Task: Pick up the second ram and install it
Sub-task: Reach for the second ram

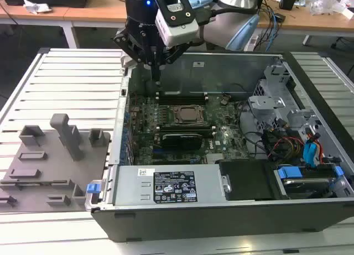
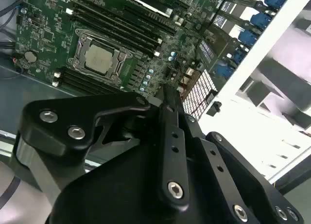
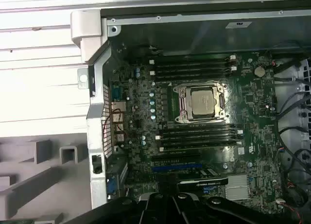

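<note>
Worktop [image 1: 72, 78] is pale metal w/ long ridges, bright in the light. At the back of the exterior view stand wood desks. The left desk [image 1: 94, 14] has a white leg [image 1: 71, 35] and crumpled white stuff [image 1: 37, 6] on top. The right desk [image 1: 318, 21] has a tangle of cables [image 1: 272, 17] + small bits. The floor [image 1: 27, 36] under the desks is dark, w/ no light on it.
</note>
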Tool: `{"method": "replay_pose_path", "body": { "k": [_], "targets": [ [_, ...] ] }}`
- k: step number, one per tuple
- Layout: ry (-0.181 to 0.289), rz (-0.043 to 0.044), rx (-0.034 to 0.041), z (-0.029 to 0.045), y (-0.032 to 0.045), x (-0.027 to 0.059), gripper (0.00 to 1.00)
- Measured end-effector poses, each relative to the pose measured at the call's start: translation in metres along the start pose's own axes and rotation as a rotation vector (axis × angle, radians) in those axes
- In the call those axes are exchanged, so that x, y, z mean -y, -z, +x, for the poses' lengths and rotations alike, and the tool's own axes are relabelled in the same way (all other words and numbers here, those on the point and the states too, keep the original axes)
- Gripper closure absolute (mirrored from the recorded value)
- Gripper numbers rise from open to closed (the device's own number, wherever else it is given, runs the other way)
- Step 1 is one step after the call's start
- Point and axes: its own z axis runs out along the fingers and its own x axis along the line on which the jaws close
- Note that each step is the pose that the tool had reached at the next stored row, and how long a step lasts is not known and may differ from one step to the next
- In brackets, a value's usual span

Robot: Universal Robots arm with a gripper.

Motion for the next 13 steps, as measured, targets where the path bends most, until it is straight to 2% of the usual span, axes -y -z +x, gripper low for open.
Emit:
{"method": "replay_pose_path", "body": {
  "k": [1, 4, 9, 11, 13],
  "targets": [
    [0.0, 0.0001, 0.0, 0.0014, 0.0001, 0.0001, 0.89],
    [0.0, 0.0, 0.0, 0.0138, 0.0004, 0.001, 0.89],
    [0.0, 0.0, 0.0, 0.0237, 0.0006, 0.0018, 0.89],
    [0.0, 0.0, 0.0, 0.0312, 0.0008, 0.0023, 0.89],
    [0.0, 0.0, 0.0, 0.0357, 0.0009, 0.0027, 0.89]
  ]
}}
